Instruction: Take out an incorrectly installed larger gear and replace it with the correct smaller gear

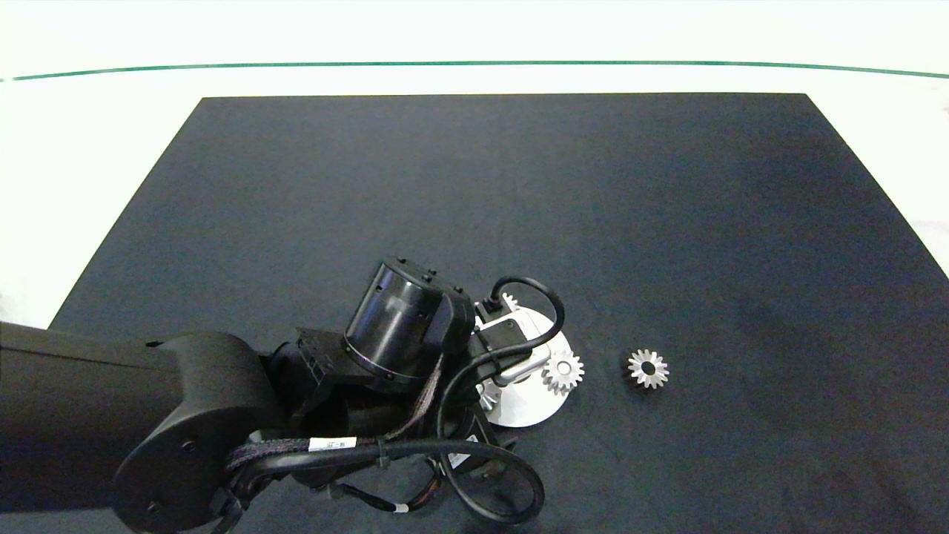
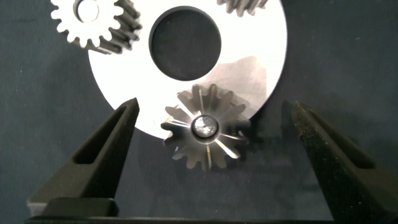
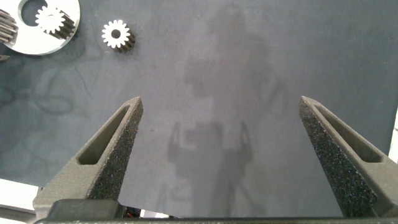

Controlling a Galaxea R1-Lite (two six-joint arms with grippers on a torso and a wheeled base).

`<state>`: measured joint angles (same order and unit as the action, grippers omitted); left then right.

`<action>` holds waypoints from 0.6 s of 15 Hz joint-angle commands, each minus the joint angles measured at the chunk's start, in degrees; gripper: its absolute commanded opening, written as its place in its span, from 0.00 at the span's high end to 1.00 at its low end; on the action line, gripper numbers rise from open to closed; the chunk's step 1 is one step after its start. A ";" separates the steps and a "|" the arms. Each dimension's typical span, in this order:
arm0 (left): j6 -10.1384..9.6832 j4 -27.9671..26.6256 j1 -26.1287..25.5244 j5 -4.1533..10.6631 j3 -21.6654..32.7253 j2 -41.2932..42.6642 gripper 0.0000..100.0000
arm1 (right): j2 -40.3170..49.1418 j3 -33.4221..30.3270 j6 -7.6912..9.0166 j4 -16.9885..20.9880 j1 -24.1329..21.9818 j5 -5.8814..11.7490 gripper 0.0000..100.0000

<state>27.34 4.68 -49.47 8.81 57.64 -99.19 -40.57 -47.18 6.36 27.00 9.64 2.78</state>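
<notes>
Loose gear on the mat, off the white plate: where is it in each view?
Head: loose gear lies on the dark mat, right of the white plate, clear of it.
Left wrist: not in it.
Right wrist: loose gear on the mat, just off the plate's rim.
Shared landmark: the white plate, seen in all three.

dark mat (image 1: 474, 208) on white table (image 1: 89, 148)

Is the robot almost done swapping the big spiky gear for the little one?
Not yet. The larger gear still sits on the white disc. The left gripper hangs open around it, ready to grab. The smaller gear waits loose on the black mat. The right gripper is open, away from the disc.
</notes>
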 commanded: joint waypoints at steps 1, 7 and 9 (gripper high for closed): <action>-0.10 0.06 0.25 0.33 -0.07 -0.21 0.08 | 0.14 -0.02 0.14 0.16 0.03 0.03 0.00; -0.10 0.24 0.34 0.33 -0.07 -1.00 0.20 | 0.14 -0.02 0.14 0.16 0.03 0.03 0.00; -0.10 0.24 0.34 0.33 -0.16 -1.00 0.23 | 0.14 -0.02 0.05 0.16 0.03 -0.05 0.00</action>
<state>27.09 4.88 -49.12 9.07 57.55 -100.27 -40.44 -47.18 6.39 27.00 9.64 2.76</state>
